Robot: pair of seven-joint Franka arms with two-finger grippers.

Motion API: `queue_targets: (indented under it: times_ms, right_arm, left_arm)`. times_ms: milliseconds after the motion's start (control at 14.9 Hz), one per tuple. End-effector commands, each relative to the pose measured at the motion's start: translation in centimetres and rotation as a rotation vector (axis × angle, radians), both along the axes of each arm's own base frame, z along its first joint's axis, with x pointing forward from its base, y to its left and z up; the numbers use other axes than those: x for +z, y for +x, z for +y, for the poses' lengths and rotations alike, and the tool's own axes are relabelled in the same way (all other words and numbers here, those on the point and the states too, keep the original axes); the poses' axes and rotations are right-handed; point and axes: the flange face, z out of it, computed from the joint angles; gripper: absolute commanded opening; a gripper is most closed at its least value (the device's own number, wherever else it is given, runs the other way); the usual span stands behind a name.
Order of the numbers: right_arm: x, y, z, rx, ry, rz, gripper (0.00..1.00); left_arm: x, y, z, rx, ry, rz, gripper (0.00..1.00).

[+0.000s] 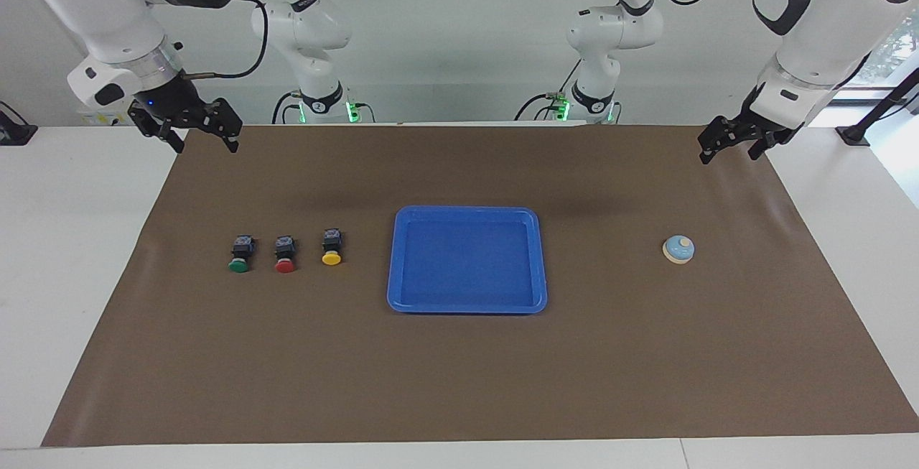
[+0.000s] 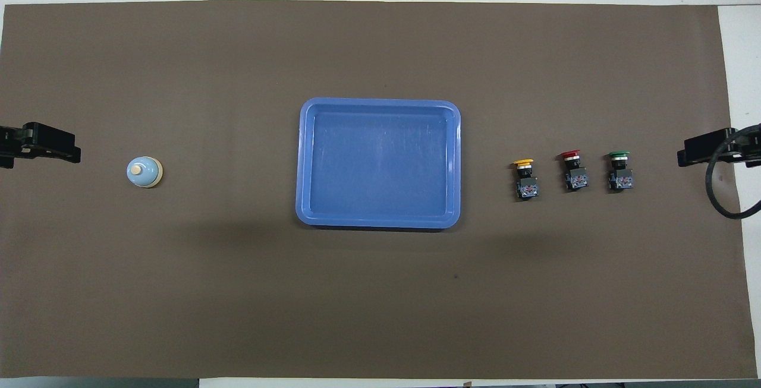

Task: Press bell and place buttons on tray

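The blue tray [image 1: 467,307] lies empty at the middle of the brown mat, also in the overhead view [image 2: 378,105]. The light-blue bell [image 1: 678,248] [image 2: 144,172] stands toward the left arm's end. The green button [image 1: 240,253] [image 2: 619,171], red button [image 1: 285,254] [image 2: 574,171] and yellow button [image 1: 332,246] [image 2: 525,179] lie in a row toward the right arm's end, caps pointing away from the robots. My left gripper [image 1: 729,154] [image 2: 44,144] hangs open and empty above the mat's edge at its end. My right gripper [image 1: 204,144] [image 2: 707,149] hangs open and empty above the mat's edge at its end.
The brown mat [image 1: 459,383] covers most of the white table [image 1: 72,239]. A black cable [image 2: 722,198] loops from the right gripper over the mat's edge.
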Motion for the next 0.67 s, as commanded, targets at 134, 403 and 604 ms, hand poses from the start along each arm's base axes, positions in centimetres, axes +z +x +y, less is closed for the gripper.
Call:
queue_targets:
  times_ms: [134,403,604]
  right_arm:
    - [0.40,-0.38,-0.17,0.016,-0.008,0.005,1.00]
    - [0.40,-0.42,-0.57,0.011,-0.007,0.005,1.00]
    - [0.19,-0.66,-0.96,0.004,-0.005,0.023,1.00]
  left_arm:
    - [0.37,0.00,0.19,-0.007,0.006,-0.014,1.00]
    - [0.27,-0.05,0.02,0.004,0.007,-0.010,1.00]
    - [0.11,0.02,0.36,0.004,0.007,-0.017,0.96]
